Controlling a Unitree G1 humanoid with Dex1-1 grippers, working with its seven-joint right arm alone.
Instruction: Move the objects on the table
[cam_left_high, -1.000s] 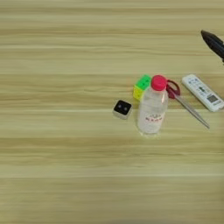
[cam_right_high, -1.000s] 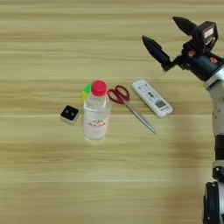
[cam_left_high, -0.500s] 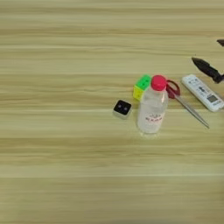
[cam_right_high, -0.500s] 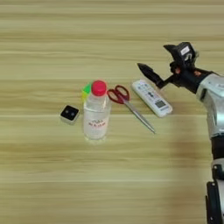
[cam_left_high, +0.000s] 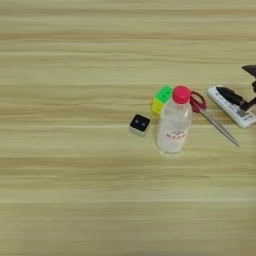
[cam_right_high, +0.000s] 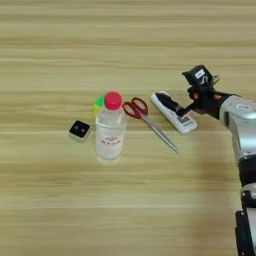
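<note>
1. I look down on a wide light wooden table (cam_right_high: 50, 210) with five small things grouped near its middle and my right arm entering from the right edge.
2. The white remote control (cam_right_high: 173, 112) lies flat and slanted, furthest right of the group, just beside the red-handled scissors (cam_right_high: 148, 120), whose blades point toward the lower right.
3. My right gripper (cam_right_high: 186, 93) sits directly over the remote. One black finger hovers low above the remote's top face, not yet touching it; the other stands raised above and behind it. The fingers are spread apart and hold nothing.
4. I judge the remote to be light, rigid and smooth, so it may slide on the wood if pushed from one side only. The best hold looks to be across its narrow width, near its middle, with one finger on each long edge.
5. The clear plastic bottle with red cap (cam_right_high: 110, 128) stands upright well to the left of the gripper. It looks light and easy to tip.
6. The green-and-yellow puzzle cube (cam_left_high: 161, 98) sits just behind the bottle, partly hidden by it.
7. The small black square device (cam_right_high: 79, 130) lies furthest left, near the bottle but apart from it.
</note>
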